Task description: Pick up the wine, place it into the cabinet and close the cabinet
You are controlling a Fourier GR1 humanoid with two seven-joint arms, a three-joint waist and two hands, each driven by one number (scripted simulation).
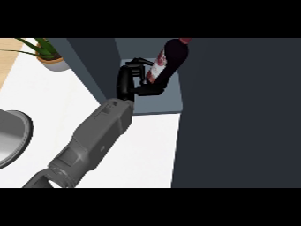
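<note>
Nearest the lower edge of the head view, a grey forearm (pixel 91 141) enters from the lower left and slants up toward the cabinet. Which arm it is cannot be told for certain from this view; it reads as the robot's left. It crosses a white counter (pixel 146 150), with a grey round pot (pixel 3 141) lying off to the left, cut by the edge. To the right stands the dark cabinet door (pixel 244 114), swung open and filling that side. Farther up, the black hand (pixel 134 81) reaches into the open cabinet, over its blue-grey shelf (pixel 159 103), fingers and thumb curled round the wine bottle (pixel 169 59). The bottle sits inside the cabinet, tilted, its neck pointing up. Farthest off, at the upper left, a potted plant (pixel 48 55) rests on the counter.
</note>
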